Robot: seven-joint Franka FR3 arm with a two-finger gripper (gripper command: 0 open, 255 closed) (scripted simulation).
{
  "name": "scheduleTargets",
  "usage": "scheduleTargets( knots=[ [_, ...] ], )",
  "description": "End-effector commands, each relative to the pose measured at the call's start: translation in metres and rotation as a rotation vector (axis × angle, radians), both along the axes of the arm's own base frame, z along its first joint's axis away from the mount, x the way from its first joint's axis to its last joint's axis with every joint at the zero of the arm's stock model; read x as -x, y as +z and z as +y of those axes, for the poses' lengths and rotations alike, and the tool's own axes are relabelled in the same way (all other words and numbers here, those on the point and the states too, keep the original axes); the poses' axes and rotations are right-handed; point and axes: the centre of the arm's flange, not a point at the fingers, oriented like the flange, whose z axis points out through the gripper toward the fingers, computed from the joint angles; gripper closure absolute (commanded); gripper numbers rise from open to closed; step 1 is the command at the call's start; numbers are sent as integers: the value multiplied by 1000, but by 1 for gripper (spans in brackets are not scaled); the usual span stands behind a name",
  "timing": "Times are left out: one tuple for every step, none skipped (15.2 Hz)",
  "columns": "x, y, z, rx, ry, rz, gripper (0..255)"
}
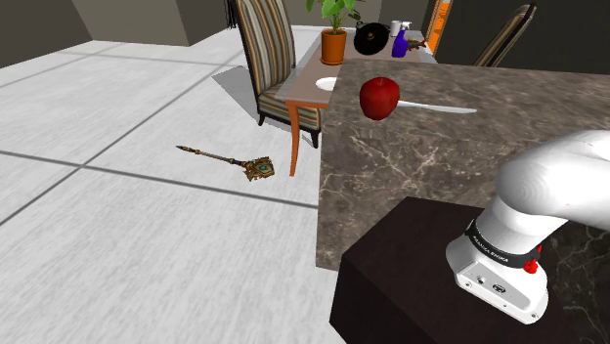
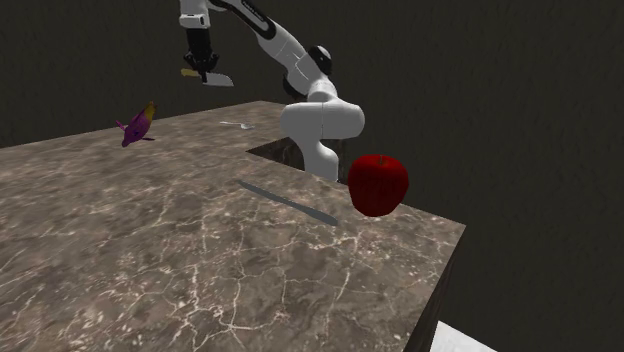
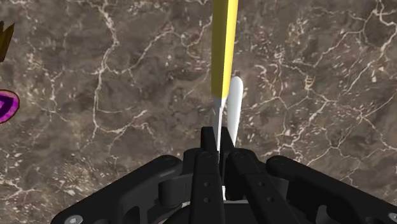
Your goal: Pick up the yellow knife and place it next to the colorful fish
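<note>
Clamping yellow knife (image 3: 224,44), gripper (image 3: 218,141) above veined counter (image 2: 150,250); purple fish (image 2: 137,124) near; red apple (image 2: 378,183), grey knife (image 2: 290,202) well apart.

The yellow knife (image 3: 224,51) runs off the edge of the wrist view, so its far end is cut off. The fish (image 3: 7,105) is cut off there too, and just a purple bit shows. A tiny white thing (image 2: 236,124) on the counter (image 2: 150,250) is too small to tell.

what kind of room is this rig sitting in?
Likely a home dining area: a dining table with a potted plant on it, a striped chair beside it, and a dark marble counter next to them.
</note>
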Motion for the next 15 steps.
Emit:
scheduleTargets(
  knots=[
    [1,-10,0,0,0,0,255],
    [1,-16,0,0,0,0,255],
    [1,-21,0,0,0,0,255],
    [1,-26,0,0,0,0,255],
    [1,-31,0,0,0,0,255],
    [1,-37,0,0,0,0,255],
    [1,-42,0,0,0,0,255],
    [1,-47,0,0,0,0,255],
    [1,-52,0,0,0,0,255],
    [1,-58,0,0,0,0,255],
    [1,-63,0,0,0,0,255],
    [1,-68,0,0,0,0,255],
    [1,-74,0,0,0,0,255],
    [1,-79,0,0,0,0,255],
    [1,-84,0,0,0,0,255]
  ],
)
